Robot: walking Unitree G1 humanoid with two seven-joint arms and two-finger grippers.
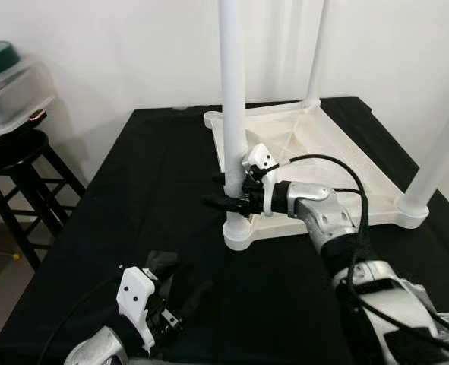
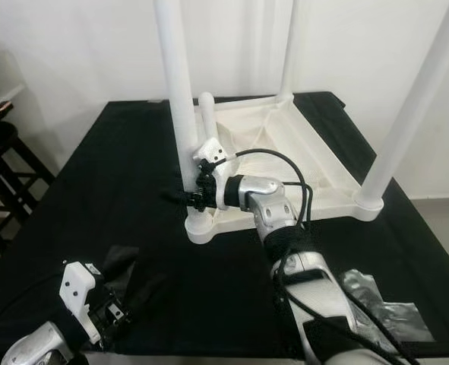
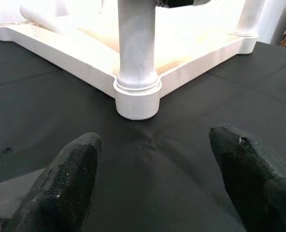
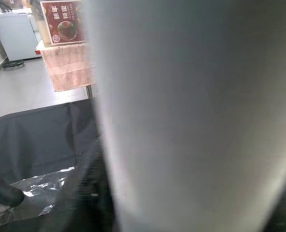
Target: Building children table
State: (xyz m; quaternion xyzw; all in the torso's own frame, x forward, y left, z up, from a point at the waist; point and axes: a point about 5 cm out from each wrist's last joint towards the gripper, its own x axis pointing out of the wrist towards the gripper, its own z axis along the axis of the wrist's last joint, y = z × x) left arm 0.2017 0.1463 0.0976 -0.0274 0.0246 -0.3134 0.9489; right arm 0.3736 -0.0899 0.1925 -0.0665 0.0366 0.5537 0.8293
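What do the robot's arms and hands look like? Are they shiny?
Yes! Both arms are shiny silver metal with rounded joints. Each ends in a gripper with two long black fingers: the right gripper and the left gripper. The left fingers look rough and rubbery. A white plastic block sits on each wrist, and black cables loop along the arms.

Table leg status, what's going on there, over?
Right pincer shut on near table leg. Left pincer open, low over black cloth. Nothing blocking.
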